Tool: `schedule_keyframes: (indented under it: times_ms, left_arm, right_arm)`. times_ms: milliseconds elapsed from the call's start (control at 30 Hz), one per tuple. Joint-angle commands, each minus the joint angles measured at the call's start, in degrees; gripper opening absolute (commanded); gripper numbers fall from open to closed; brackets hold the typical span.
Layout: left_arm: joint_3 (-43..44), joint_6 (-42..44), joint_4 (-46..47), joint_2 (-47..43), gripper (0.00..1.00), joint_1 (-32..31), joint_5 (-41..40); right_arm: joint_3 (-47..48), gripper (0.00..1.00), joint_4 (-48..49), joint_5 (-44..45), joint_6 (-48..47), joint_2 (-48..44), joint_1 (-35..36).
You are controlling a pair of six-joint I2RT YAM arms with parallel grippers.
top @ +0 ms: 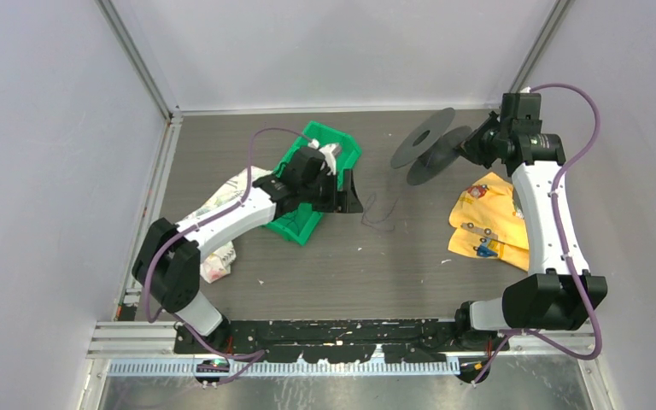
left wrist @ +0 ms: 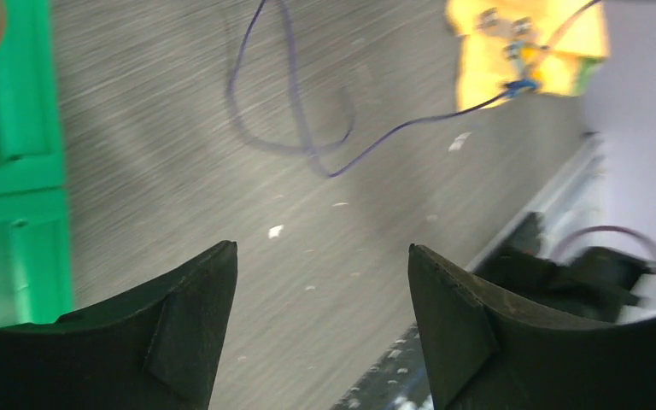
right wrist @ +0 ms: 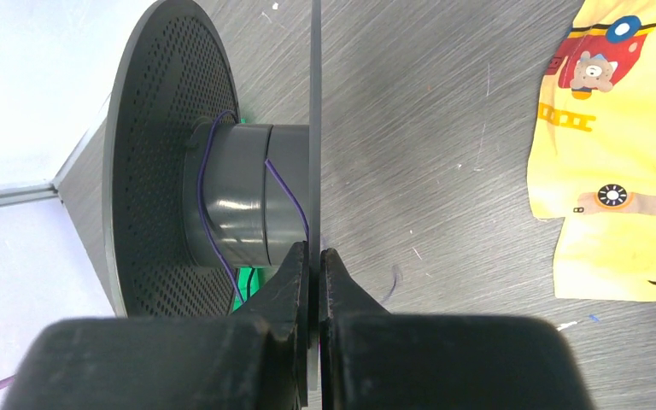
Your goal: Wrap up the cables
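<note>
Overhead, the light is bright and even, bouncing off the white walls (top: 342,51), with only a soft shadow beside the spool (top: 418,145). At the left gripper (left wrist: 320,249) the picture smears. The table (left wrist: 179,171) ahead of the fingers (left wrist: 188,342) streaks into lines, the cable (left wrist: 307,152) blurs to a purple thread, and the yellow cloth (left wrist: 478,51) far ahead glares, nearly washed out. The fingers themselves sit dark, and the lower corners go black. At the right gripper (right wrist: 314,252) it is much crisper. The table grain is sharp, a white glint sits on the spool's hub just ahead of the tips, the walls off to the left are blown pale, and the fingers nearest the lens are soft.
</note>
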Motion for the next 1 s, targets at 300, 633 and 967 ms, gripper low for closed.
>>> schedule_keyframes:
  times_ms: [300, 633, 967]
  left_arm:
    - [-15.3, 14.2, 14.5, -6.6, 0.84, -6.5, -11.4]
    - [-3.9, 3.5, 12.0, 3.1, 0.81, -7.5, -18.3]
    - [6.0, -2.2, -2.4, 12.7, 0.73, -8.0, -17.9]
  right_arm:
    - [2.7, 0.01, 4.5, -3.4, 2.1, -3.1, -0.2]
    - [2.5, 0.01, 4.6, -3.8, 2.3, -3.6, -0.2]
    - [1.6, 0.00, 5.0, -4.7, 2.7, -4.1, -0.2]
